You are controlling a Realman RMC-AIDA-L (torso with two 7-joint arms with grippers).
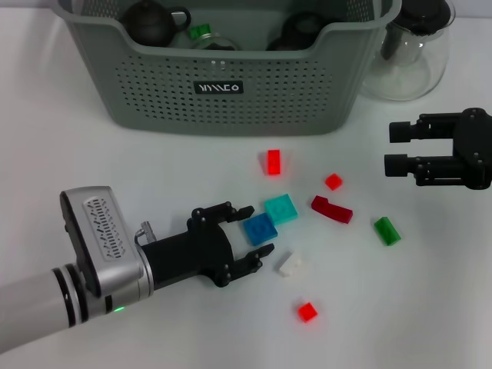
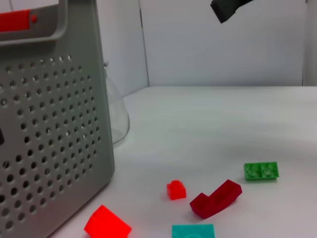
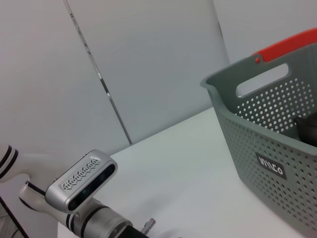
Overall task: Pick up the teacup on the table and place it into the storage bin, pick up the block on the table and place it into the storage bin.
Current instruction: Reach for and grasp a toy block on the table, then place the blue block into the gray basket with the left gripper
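**Left gripper closing in on the blue block**

The left gripper (image 1: 252, 231) lies low over the table (image 1: 138, 169), its black fingers spread wide with the blue block (image 1: 260, 228) sitting between their tips. It holds nothing yet; whether either finger already touches the block I cannot tell. To do this well, I judge it should centre the block between the fingers before squeezing, and keep clear of the teal block (image 1: 281, 208) just beside it and the white block (image 1: 290, 264) near the lower finger, so neither gets nudged or pinched along.

Other blocks lie scattered beyond. The storage bin (image 1: 231, 84) stands at the far side of the table, dark teaware already inside, a glass pitcher (image 1: 411, 54) beside it. The right gripper (image 1: 396, 148) hovers off to the right, fingers apart and empty.
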